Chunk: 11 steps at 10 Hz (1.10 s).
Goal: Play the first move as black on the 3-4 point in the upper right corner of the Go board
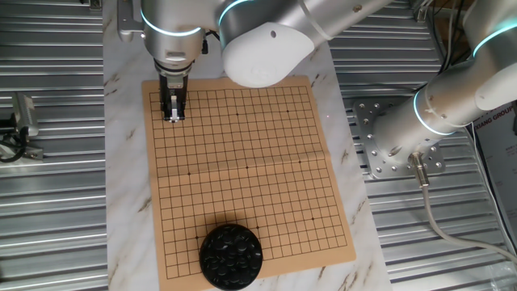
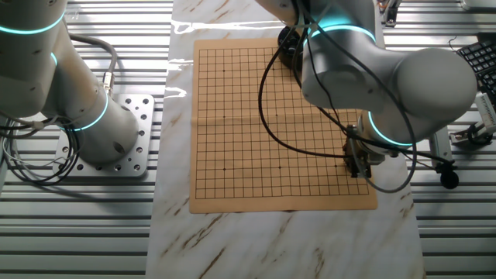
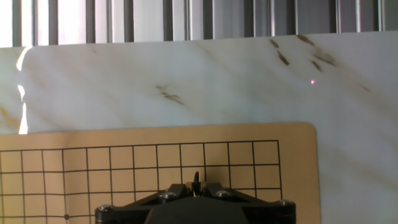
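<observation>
**Arm parked over the corner of the Go board**

Starting closest, in the hand view: the fingers [image 3: 196,185] sit almost together with a thin dark sliver pinched between the tips. Looks like the black stone [image 3: 196,180] seen edge-on, but it's tiny, so I'm not certain. They hang over the Go board [image 3: 93,140] a few lines in from its rounded corner. Past the board's edge there's a wide strip of white marble worktop [image 3: 186,74] with brown veins, then ribbed metal slats.

One fixed view shows what the hand view can't: the gripper [image 1: 174,113] pointing straight down near one corner of the board [image 1: 242,162], and a round black bowl [image 1: 231,256] of stones overhanging the opposite edge. The grid between them is bare, lots of room.

The other fixed view has the arm's big grey joints covering most of that side, so the fingers [image 2: 357,167] are only just visible at the board's edge. A second arm's base [image 2: 101,132] sits on a bolted plate off the marble.
</observation>
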Tool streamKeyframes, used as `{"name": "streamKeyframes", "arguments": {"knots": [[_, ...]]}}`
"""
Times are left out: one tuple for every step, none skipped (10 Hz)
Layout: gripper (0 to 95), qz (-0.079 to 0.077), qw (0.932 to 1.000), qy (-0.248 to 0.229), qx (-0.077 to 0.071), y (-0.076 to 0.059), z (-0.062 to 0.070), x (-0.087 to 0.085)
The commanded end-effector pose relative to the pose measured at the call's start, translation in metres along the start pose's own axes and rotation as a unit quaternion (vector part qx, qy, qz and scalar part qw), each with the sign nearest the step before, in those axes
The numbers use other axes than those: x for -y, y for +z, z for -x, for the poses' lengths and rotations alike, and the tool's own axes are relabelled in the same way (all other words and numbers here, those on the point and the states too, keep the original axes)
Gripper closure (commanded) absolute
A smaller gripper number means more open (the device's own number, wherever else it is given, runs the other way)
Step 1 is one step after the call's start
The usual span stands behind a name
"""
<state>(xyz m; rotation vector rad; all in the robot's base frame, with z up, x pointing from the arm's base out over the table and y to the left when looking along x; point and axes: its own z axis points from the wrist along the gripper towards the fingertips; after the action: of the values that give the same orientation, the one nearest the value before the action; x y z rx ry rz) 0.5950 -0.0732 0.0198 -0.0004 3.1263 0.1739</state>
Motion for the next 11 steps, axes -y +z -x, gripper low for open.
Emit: {"name": "streamKeyframes", "arguments": {"knots": [[95.0,-0.001,1.0,0.0,0.0,-0.0002,-0.0005,-0.0001],[95.0,-0.001,1.0,0.0,0.0,-0.0001,-0.0006,-0.0002],[95.0,-0.001,1.0,0.0,0.0,-0.0002,-0.0007,-0.0003],[95.0,0.0,1.0,0.001,0.0,-0.0002,-0.0007,-0.0003],[95.0,0.001,1.0,0.0,0.001,-0.0001,-0.0009,-0.0001],[95.0,0.002,1.0,-0.001,0.003,0.0001,-0.0011,0.0],[95.0,0.003,1.0,-0.002,0.003,0.0002,-0.0012,0.0001],[95.0,0.004,1.0,-0.002,0.005,0.0002,-0.0013,0.0002],[95.0,0.004,1.0,-0.003,0.005,0.0002,-0.0013,0.0002],[95.0,0.005,1.0,-0.003,0.007,0.0003,-0.0014,0.0002],[95.0,0.005,1.0,-0.004,0.007,0.0003,-0.0014,0.0002]]}}
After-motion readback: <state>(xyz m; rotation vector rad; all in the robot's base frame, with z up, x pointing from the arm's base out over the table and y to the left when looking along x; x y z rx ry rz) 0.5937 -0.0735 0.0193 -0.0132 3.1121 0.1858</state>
